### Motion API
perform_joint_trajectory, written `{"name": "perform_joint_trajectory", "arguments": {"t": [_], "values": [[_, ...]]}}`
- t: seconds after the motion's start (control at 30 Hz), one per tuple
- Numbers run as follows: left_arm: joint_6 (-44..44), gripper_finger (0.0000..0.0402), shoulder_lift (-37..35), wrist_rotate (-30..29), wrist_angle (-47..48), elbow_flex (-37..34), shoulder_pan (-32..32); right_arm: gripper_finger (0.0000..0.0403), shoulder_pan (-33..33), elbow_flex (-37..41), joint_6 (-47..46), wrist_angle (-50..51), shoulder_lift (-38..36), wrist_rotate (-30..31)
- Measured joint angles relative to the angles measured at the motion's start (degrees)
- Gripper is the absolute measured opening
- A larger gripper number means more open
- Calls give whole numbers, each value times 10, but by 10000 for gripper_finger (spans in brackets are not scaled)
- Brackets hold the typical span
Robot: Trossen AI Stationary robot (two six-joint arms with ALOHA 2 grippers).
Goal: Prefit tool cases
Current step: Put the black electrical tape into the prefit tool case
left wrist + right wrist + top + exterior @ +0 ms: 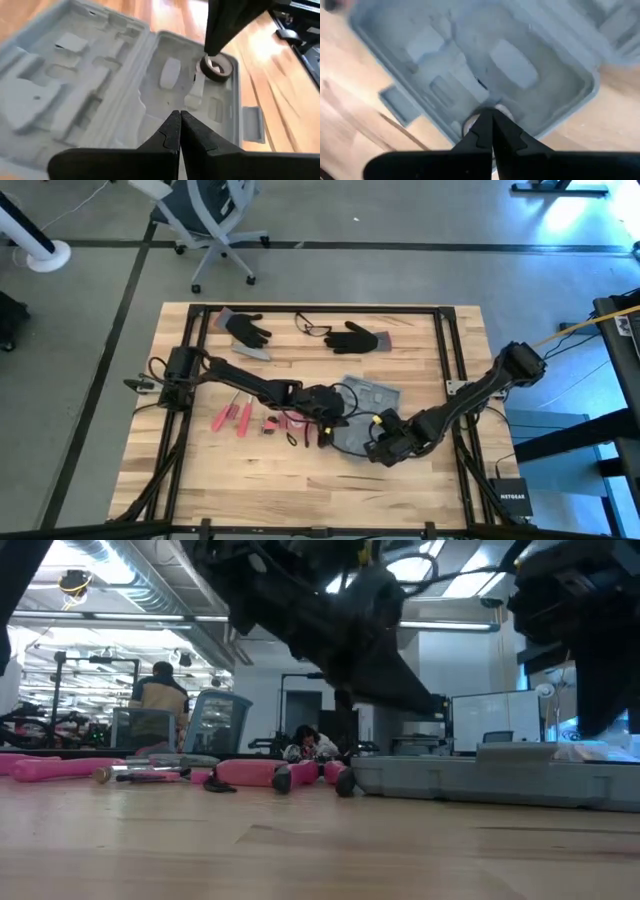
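- Far left on the table (200, 470) I see the loose red-handled tools (232, 418) in a row, close to one another. None is in the case yet, so I judge the fitting has barely begun.
- My left gripper (330, 408) sits near the table's middle, at the left edge of the tool case (372, 395). In its wrist view the fingers (172, 131) are pressed together with nothing between them, pointed down into the open case (100, 85).
- The case lies open and flat at the middle of the table, its grey moulded slots facing up, between the two grippers. Both halves look bare of tools.
- A small round roll-like piece (216, 67) lies in the half nearer the right arm; I cannot tell what it is.
- My right gripper (385, 448) is at the near right corner of the case. Its fingers (485, 131) are also closed tight and hold nothing, the tips just over that round piece (487, 112) by the case wall.
- To do this well, I would open a gripper before going for a tool, take it mid-handle, and match its shape to a slot.
- I would keep the right gripper steadying the case so it does not slide.
- The gloves (248, 330) at the far edge stay out of it.
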State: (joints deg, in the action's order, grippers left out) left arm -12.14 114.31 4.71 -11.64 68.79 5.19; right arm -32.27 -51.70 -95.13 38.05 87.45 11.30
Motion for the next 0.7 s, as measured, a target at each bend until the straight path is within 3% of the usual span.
{"name": "perform_joint_trajectory", "arguments": {"t": [0.13, 0.23, 0.4, 0.6, 0.7], "values": [[7, 0, -13, -2, 6, 1, 11, 0, 1, 2, -28, 88, -40, 44], [7, 0, -8, -13, -1, 1, 34, 0, 6, 37, -37, 92, -70, 14], [38, 0, 13, -94, -41, 8, 90, 0, 4, 130, -39, -70, -142, -19], [73, 0, 51, -207, -23, 81, 151, 0, 13, 209, -25, -176, -211, -67], [98, 0, 82, -217, -21, 137, 165, 0, 12, 225, -26, -206, -215, -83]]}}
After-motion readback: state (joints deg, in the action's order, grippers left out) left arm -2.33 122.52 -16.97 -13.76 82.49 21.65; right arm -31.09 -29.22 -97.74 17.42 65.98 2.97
